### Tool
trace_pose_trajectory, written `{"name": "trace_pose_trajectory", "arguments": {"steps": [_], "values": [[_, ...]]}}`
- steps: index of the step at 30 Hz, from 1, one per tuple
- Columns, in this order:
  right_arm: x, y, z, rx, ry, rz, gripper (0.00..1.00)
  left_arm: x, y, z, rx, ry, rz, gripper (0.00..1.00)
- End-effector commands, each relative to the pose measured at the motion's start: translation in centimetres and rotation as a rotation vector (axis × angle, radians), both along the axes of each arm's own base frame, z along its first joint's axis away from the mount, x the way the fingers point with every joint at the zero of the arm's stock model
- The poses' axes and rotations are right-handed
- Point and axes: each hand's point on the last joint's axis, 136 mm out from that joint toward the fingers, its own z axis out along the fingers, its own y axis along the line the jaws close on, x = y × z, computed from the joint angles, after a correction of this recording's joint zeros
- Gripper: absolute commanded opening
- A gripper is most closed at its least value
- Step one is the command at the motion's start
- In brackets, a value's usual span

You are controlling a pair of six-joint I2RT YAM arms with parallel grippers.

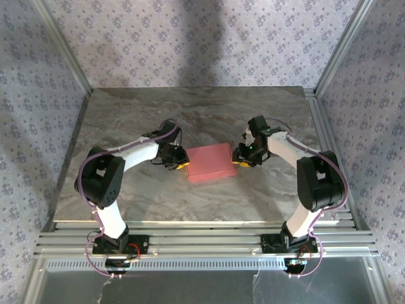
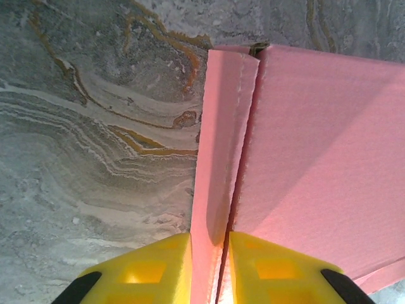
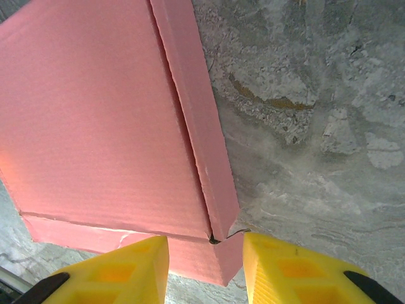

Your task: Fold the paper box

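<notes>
Pink cardboard paper box [image 1: 211, 163] lies closed, flat at centre of marble table [image 1: 126, 120], between both arms. Left gripper [image 2: 209, 272]: yellow fingers [image 2: 152, 269] parted over box's side flap. Right gripper [image 3: 205, 266]: jaws parted, straddling box corner.

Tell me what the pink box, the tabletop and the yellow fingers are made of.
Paper box: thin corrugated cardboard, matte pink; faint ribbing and creased folds show. Table: marble-look slab, grey with ochre veins, possibly printed laminate. Yellow fingers: likely moulded plastic, smooth, with recessed pockets.
</notes>
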Motion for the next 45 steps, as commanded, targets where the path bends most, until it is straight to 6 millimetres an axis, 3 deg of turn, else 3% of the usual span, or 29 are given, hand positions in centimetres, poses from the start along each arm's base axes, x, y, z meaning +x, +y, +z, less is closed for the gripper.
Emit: {"name": "trace_pose_trajectory", "arguments": {"steps": [1, 16, 27, 35, 39, 45], "values": [[-0.5, 0.1, 0.5, 0.016, 0.009, -0.002, 0.37, -0.6, 0.1, -1.0, 0.030, 0.022, -0.027, 0.21], [-0.4, 0.1, 0.4, 0.016, 0.011, -0.002, 0.37, -2.1, 1.5, -2.6, 0.142, 0.059, -0.056, 0.09], [-0.2, 0.1, 0.5, 0.013, 0.009, -0.007, 0.37, -2.8, 1.8, -3.5, 0.205, 0.083, -0.101, 0.15], [0.1, 0.0, 0.5, 0.014, 0.007, -0.013, 0.37, -3.3, 1.8, -4.1, 0.222, 0.096, -0.112, 0.10], [0.2, -0.1, 0.6, 0.009, 0.004, -0.019, 0.36, -3.2, 1.8, -3.9, 0.225, 0.094, -0.107, 0.00], [0.8, -0.7, 2.3, 0.017, -0.056, -0.045, 0.40, -2.9, 0.7, -1.0, 0.109, 0.114, -0.032, 0.00]]}}
